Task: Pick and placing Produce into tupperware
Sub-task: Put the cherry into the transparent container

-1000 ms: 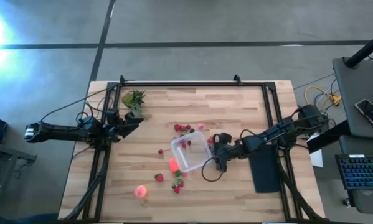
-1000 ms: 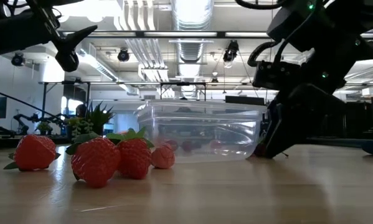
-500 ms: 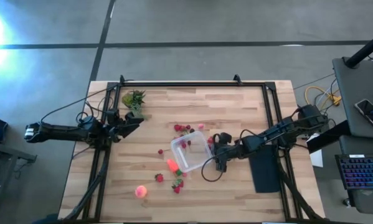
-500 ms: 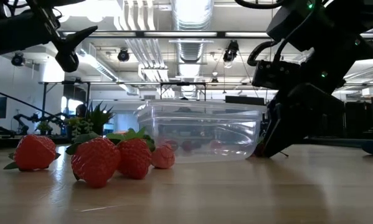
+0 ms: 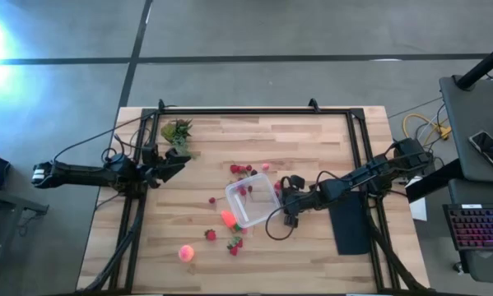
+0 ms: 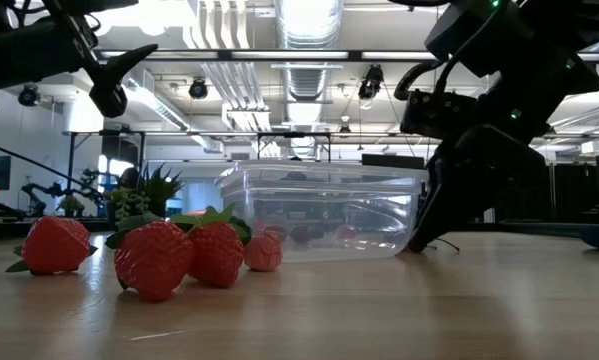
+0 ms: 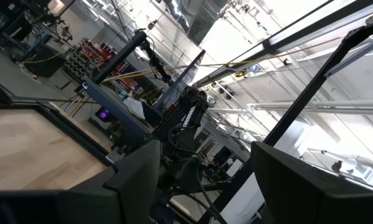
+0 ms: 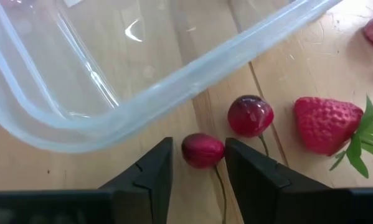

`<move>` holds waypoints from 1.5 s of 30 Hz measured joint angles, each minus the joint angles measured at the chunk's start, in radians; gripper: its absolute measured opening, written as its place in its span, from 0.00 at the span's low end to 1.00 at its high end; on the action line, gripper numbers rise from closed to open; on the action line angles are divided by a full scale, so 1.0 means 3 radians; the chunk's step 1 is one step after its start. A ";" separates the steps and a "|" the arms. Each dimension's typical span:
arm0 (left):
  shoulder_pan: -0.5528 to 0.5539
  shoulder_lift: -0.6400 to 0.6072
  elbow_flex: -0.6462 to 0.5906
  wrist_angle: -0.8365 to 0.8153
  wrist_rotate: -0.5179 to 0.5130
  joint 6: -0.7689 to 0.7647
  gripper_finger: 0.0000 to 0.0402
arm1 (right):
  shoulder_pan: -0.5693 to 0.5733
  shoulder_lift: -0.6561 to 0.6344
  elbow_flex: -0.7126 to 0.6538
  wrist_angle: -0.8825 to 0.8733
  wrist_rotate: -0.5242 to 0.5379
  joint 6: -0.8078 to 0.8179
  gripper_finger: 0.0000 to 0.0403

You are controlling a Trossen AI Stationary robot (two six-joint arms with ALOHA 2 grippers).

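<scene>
Over the last second the right pincer (image 8: 198, 163) has drawn its fingers in around a small dark red cherry (image 8: 203, 150) lying on the desk (image 5: 312, 148) just outside the tupperware (image 5: 252, 202), and in the low view it has shifted slightly at the container's side. The fingers now flank the cherry closely, one on each side, but whether they already pinch it cannot be told from the wrist view; the closing seems to be still under way. This suggests the grasp step of a pick is in hand, with lift and drop into the box yet to come. A second cherry (image 8: 250, 115) and a strawberry (image 8: 326, 124) lie just beyond the first, near the container's straight rim, so the pincer has more produce at hand afterwards. The tupperware sits near the desk's middle, with a few red pieces visible through its wall in the low view. More strawberries (image 5: 242, 169) are scattered beyond it and in front of it, and a round orange-pink fruit (image 5: 185, 254) lies well apart near the front edge. The left pincer (image 5: 179, 161) waits, part spread and empty, near the green leafy clump (image 5: 178, 130).
</scene>
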 joint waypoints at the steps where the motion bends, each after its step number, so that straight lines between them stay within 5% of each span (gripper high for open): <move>1: 0.0001 0.0003 0.0000 0.0002 -0.0004 0.0000 0.59 | -0.0005 0.0000 0.0000 0.0000 0.0003 0.0000 0.35; 25: 0.0000 0.0005 0.0000 -0.0002 -0.0066 0.0001 0.59 | -0.0071 -0.0042 0.0052 -0.0247 -0.0003 0.0045 0.21; 37: 0.0001 0.0018 0.0000 0.0003 -0.0067 0.0001 0.59 | -0.0070 -0.0940 0.0253 -0.1189 0.0156 0.0227 0.21; 42: 0.0000 0.0021 0.0000 0.0001 -0.0068 0.0001 0.59 | -0.0128 -0.0972 0.0461 -0.0965 -0.0360 -0.0232 0.24; 45: 0.0000 0.0023 0.0000 0.0001 -0.0067 0.0001 0.59 | -0.0181 -0.0711 0.0656 -0.0988 -0.0386 -0.0327 0.27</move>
